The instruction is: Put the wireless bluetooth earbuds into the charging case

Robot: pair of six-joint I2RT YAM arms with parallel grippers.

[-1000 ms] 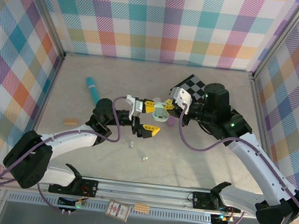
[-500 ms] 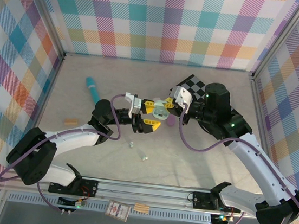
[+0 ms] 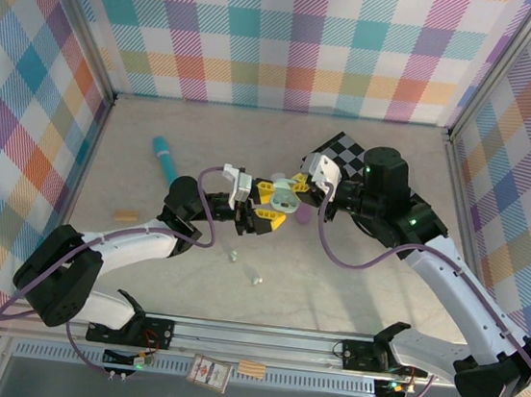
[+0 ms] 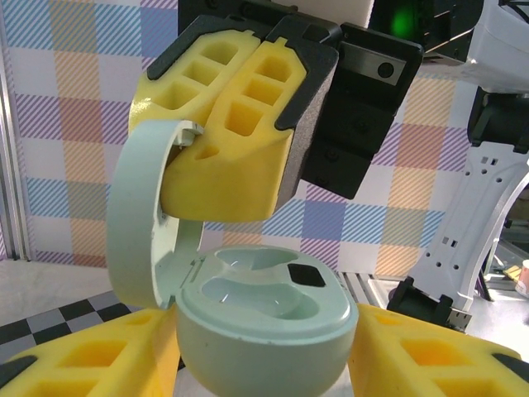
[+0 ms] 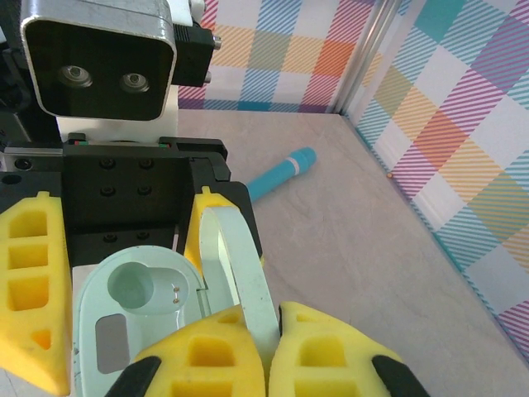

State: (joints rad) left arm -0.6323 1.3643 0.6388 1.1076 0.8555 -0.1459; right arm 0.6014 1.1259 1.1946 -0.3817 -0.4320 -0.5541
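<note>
Left gripper (image 3: 265, 203) is closing on the charging case (image 4: 273, 331) at its sides. Right gripper (image 5: 273, 318) is closed on the upright lid (image 5: 240, 265). Both sockets are empty. Two earbuds (image 3: 234, 256) lie on the table (image 3: 350, 296), below the jaws towards the arm bases. Judged light, hard and slippery: pinch each across its broadest part.

My beige tabletop (image 3: 361, 288): teal pen (image 3: 164, 160), tan block (image 3: 126, 215), checkered board (image 3: 347, 152), earbud (image 3: 234, 257) near second earbud (image 3: 257, 279).

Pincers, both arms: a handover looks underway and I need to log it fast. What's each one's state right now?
Left pincer: closing on the mint charging case, at its base.
Right pincer: shut, pinching the case's open lid.
</note>
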